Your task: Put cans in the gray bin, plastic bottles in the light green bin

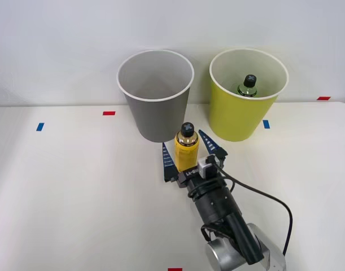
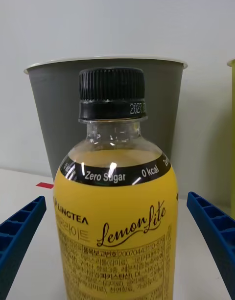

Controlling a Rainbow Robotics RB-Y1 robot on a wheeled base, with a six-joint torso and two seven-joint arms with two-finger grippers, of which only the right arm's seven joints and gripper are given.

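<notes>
Grasp step, 2nd bottle. The right hand stands wide, its fingers flanking but apparently not touching the upright yellow-labelled bottle on the tabletop, just before the gray bin. Next: close, lift, carry to the light green bin, which holds 1 green bottle.

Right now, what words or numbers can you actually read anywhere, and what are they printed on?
Nearly all on the yellow-label bottle, between the open right gripper's fingers:
"Zero Sugar"
"0 kcal"
"LemonLite" in script
"LINGTEA", start possibly cut off
"2027." on the cap ring, rest out of sight
Small Korean print below: too fine to read.
Gripper body lettering: "LA-", rest unclear.
</notes>
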